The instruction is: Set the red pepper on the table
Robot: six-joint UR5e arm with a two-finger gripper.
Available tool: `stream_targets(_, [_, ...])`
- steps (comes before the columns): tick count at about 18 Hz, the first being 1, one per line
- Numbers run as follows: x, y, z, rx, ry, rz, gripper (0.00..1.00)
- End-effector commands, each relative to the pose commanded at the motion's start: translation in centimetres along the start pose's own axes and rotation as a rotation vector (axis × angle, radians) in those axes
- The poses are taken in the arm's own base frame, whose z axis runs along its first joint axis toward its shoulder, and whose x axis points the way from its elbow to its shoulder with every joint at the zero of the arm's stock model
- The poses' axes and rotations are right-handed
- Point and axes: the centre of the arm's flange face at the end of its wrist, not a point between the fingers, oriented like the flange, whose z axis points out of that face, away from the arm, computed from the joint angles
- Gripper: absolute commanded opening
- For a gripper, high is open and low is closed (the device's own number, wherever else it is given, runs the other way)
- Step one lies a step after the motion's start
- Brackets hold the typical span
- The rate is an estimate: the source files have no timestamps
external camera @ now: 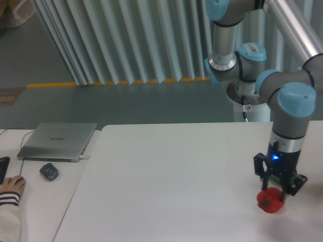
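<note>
The red pepper (268, 200) is small and glossy, held well above the white table (171, 176) near its right front. My gripper (276, 194) points down at a slight tilt and is shut on the pepper's top. The pepper does not touch the tabletop. A sliver of the green pepper (275, 178) shows between the fingers, behind the gripper. The orange-pink fruit is hidden behind the red pepper.
A closed grey laptop (58, 140) and a dark mouse (49, 171) lie on the side desk at left. A person's hand (11, 185) rests at the far left edge. The robot's base pedestal (251, 98) stands behind the table.
</note>
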Motion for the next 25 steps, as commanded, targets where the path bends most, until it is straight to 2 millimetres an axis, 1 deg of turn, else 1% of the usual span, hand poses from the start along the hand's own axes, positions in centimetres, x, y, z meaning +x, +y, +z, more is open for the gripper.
stream_targets(1, [0.6,-0.4,0.2,-0.001,0.003,0.006,0.59])
stream_targets(2, [1.6,-1.1,0.7,-0.006,0.011,0.019,0.59])
stream_targets(5, [2.8,-1.4,1.9,-0.043,0.014,0.037,0.60])
stream_targets(9, [3.8,-1.1,3.1,-0.055,0.036,0.043,0.60])
stream_targets(10, [4.7,-1.7,3.4,-0.061,0.039,0.060,0.60])
stream_targets(12, [4.8,-1.8,3.4,-0.061,0.040,0.064,0.62])
stream_targets(14, [5.3,-1.8,3.5,-0.065,0.042,0.069,0.79])
stream_targets(15, [5.4,-1.7,3.6,-0.069,0.042,0.070,0.80])
stream_targets(16, [5.5,-1.7,3.7,-0.070,0.044,0.075,0.90])
stream_targets(17, [5.6,-1.7,3.8,-0.071,0.045,0.075,0.96])
stream_targets(20, [5.5,-1.5,4.0,-0.082,0.040,0.075,0.96])
stream_targets(22, [5.5,-1.5,4.1,-0.084,0.040,0.074,0.98])
stream_targets(25, [5.4,-1.7,3.4,-0.076,0.028,0.081,1.00])
